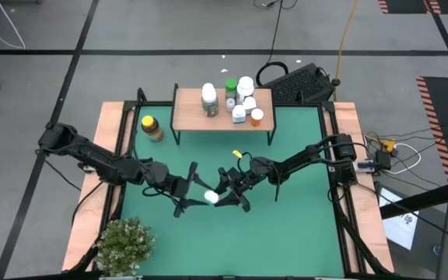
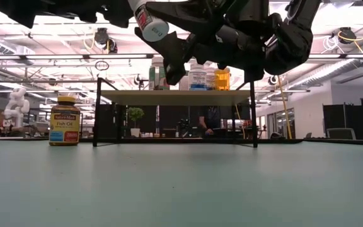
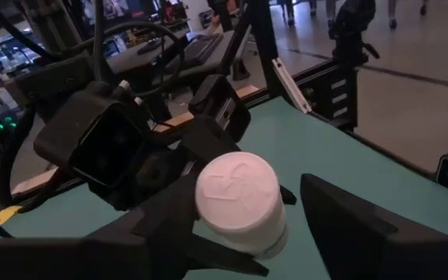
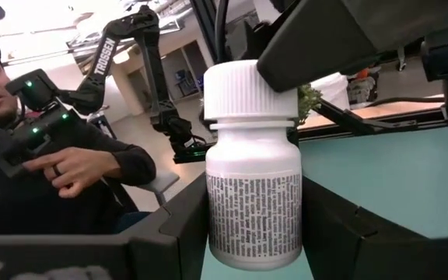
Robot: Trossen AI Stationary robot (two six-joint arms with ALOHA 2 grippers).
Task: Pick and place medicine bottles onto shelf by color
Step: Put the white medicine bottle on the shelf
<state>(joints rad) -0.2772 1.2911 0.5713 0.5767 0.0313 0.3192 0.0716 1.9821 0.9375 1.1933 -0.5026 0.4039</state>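
A white medicine bottle (image 1: 211, 197) with a white cap (image 3: 236, 194) hangs above the middle of the green mat between my two grippers. My right gripper (image 4: 255, 237) is shut on it. My left gripper (image 3: 243, 214) faces the cap end and is open. One of its fingers (image 3: 166, 222) is close against the cap and the other (image 3: 348, 225) stands apart from it. The wooden shelf (image 1: 222, 110) stands at the far side with several bottles on it. An amber, yellow-capped bottle (image 1: 152, 128) stands on the mat left of the shelf. My right gripper pinches the bottle's lower body (image 4: 218, 233) between its two fingers, coming from the table's right. The bottle runs on along the fingers, its cap (image 4: 247, 89) away from the wrist and toward the left arm. It is lifted clear of the mat. My left gripper has a finger (image 4: 309, 47) right beside the cap; whether it touches, I cannot tell.
A potted plant (image 1: 125, 243) stands at the near left corner. A wooden frame (image 1: 113, 148) borders the mat. A keyboard (image 1: 302, 82) lies off the table's right side. A person (image 4: 22, 140) sits beyond the table in the right wrist view.
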